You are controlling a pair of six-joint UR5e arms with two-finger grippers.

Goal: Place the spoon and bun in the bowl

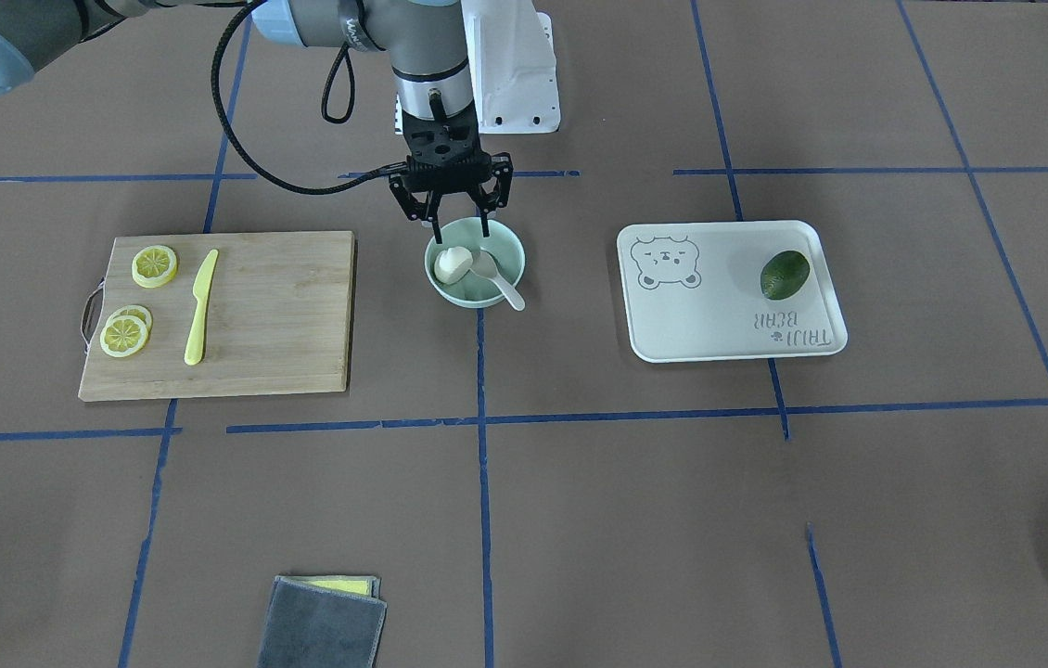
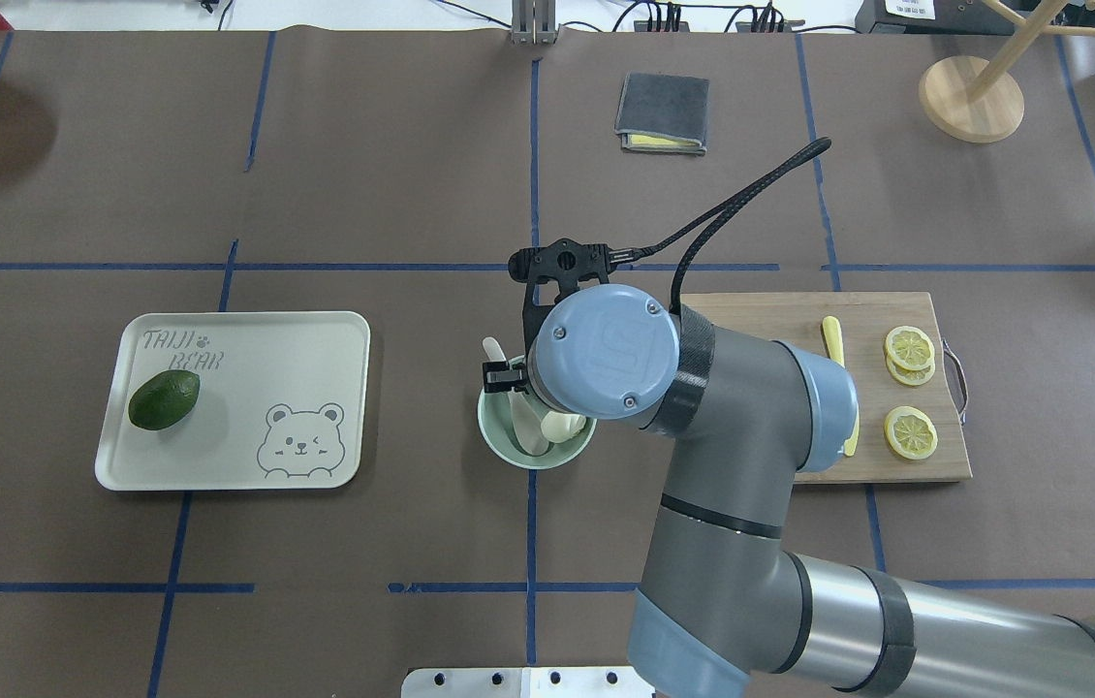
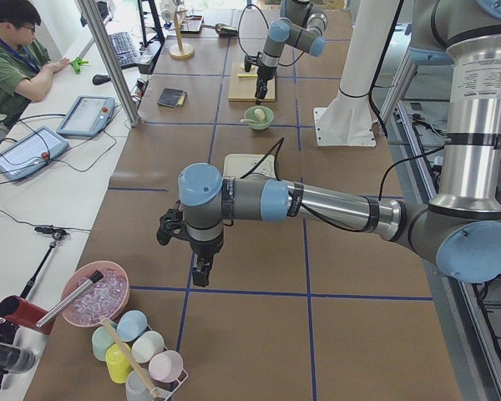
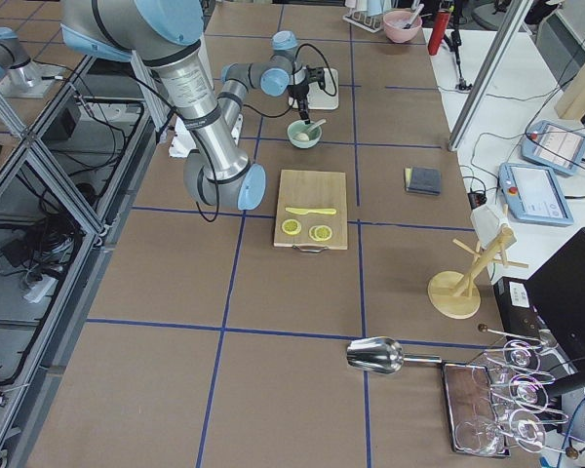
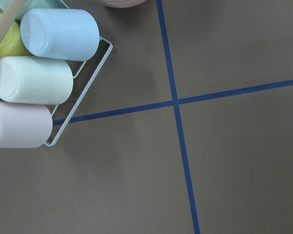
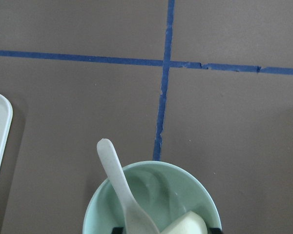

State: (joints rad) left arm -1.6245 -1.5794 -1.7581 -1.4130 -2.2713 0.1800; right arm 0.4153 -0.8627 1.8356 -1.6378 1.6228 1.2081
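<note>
The mint-green bowl [image 1: 510, 249] stands at the table's middle. The white bun [image 1: 451, 264] lies inside it. The off-white spoon [image 1: 498, 278] rests with its scoop in the bowl and its handle sticking out over the rim. My right gripper [image 1: 460, 225] hangs just above the bowl's robot-side rim, open and empty, with the bun below it. The right wrist view shows the bowl [image 6: 95, 204], the spoon [image 6: 118, 185] and the bun [image 6: 185, 225] at its bottom edge. My left gripper [image 3: 192, 255] hangs over bare table far from the bowl; I cannot tell if it is open or shut.
A wooden cutting board [image 1: 283, 315] with lemon slices [image 1: 154, 265] and a yellow knife [image 1: 200, 306] lies beside the bowl. A white tray [image 1: 709, 315] holds a dark green fruit [image 1: 784, 275]. A grey cloth [image 1: 325, 622] lies at the operators' edge. Cups on a rack [image 5: 34, 78] stand near my left gripper.
</note>
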